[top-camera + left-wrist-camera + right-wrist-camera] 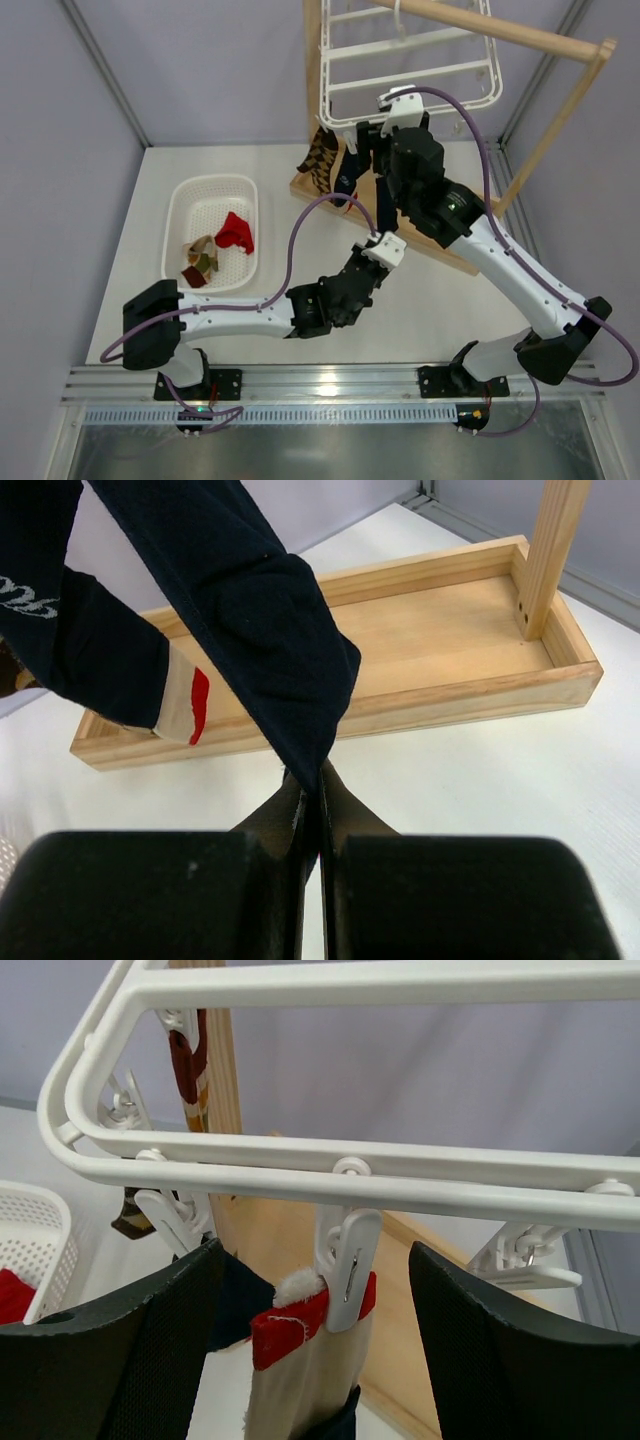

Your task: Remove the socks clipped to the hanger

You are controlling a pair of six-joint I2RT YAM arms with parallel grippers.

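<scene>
Hanger (410,76), white rectangular plastic drying frame, hung on wooden rail stand (520,35). Dark navy fabric sock (270,620) dangling beneath: soft, light, limp; tip pinched in clenched left gripper (318,790). Right gripper (315,1260) spread wide, flanking small white clip (345,1265) biting cream, red-edged cuff (300,1325). Likely best hold: cuff just below clip, fabric unlikely to slip.

Pale lilac walls (200,70), white tabletop (230,160)
</scene>
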